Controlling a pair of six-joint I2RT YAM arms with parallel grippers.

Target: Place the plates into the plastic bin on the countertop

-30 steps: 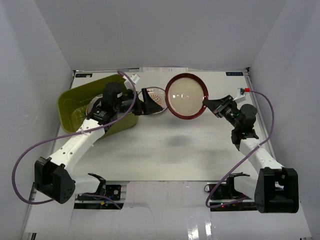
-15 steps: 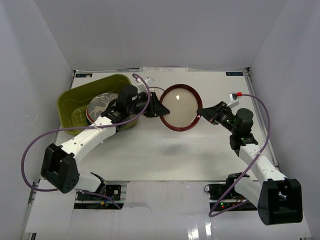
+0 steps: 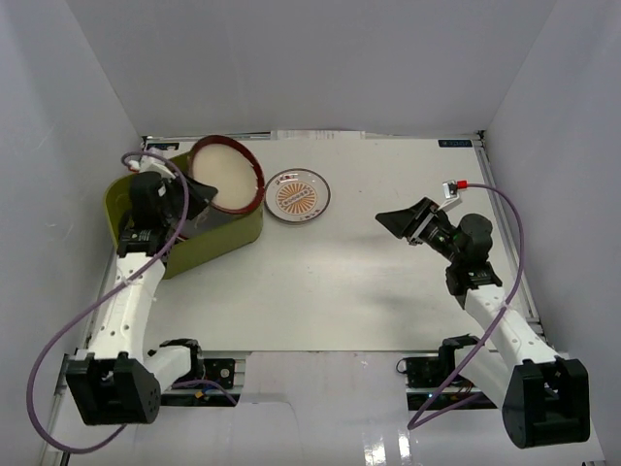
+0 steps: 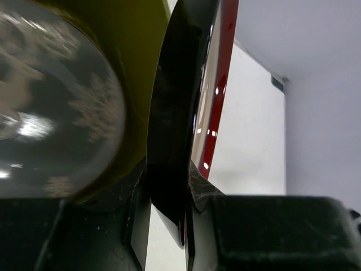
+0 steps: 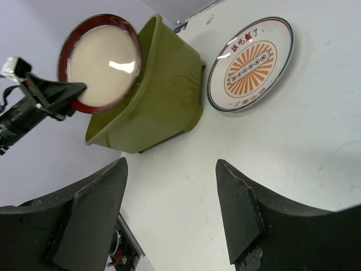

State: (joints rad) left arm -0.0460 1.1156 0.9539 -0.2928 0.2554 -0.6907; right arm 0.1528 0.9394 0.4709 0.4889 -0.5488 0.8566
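Overhead: left end effector (image 3: pixel 197 192) clamps the red-rimmed plate (image 3: pixel 231 173) by its rim, tilted over the plastic bin (image 3: pixel 228 238), likely to slide it in. Left wrist: jaws pinch that rim edge-on. Right wrist: right end effector (image 5: pixel 172 186) gapes empty over the white surface (image 5: pixel 293 158); white walls (image 5: pixel 34 28) enclose.

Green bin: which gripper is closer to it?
Left. The left gripper hangs over the bin, holding the red-rimmed plate; the right gripper is far off across the table, open.
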